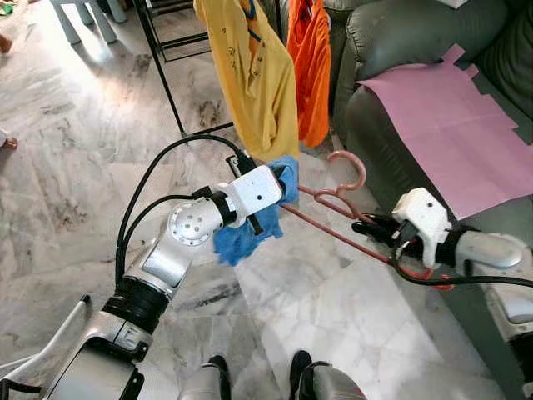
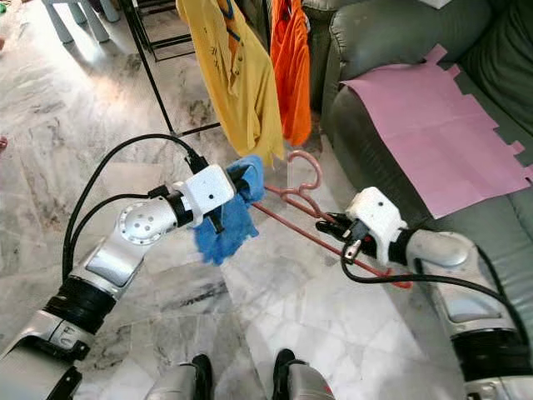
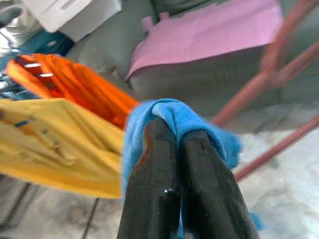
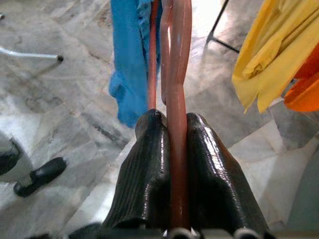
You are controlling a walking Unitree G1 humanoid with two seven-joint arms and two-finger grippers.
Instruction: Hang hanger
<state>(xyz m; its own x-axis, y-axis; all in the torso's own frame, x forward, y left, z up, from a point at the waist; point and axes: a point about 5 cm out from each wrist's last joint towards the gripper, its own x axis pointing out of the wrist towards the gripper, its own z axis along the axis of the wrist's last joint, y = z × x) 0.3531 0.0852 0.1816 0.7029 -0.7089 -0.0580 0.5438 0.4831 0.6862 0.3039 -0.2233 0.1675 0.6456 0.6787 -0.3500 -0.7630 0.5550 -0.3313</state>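
The robot holds a pink hanger [image 1: 337,204] out in front of it with both arms. The right claw [image 1: 365,226] is clamped tight on one bar of the hanger. In the right wrist view the bar runs straight out between its two black fingers [image 4: 144,174]. The left claw [image 1: 287,182] is squeezed shut on a blue cloth [image 1: 241,237]. The cloth hangs on the far end of the hanger, away from the right claw. Most of the cloth droops down under the left claw toward the marble floor [image 1: 67,183].

The hook of the hanger curls up between the two claws, a bit nearer the right one. Just past the left claw hangs a yellow shirt [image 1: 250,75], and an orange shirt [image 1: 310,67] hangs beside it. Both shirts are on a black rack [image 1: 162,71]. The blue cloth is close to the bottom edge of the yellow shirt. Beyond the right claw is a grey sofa [image 1: 391,42] with a pink sheet [image 1: 450,125] lying on its seat.
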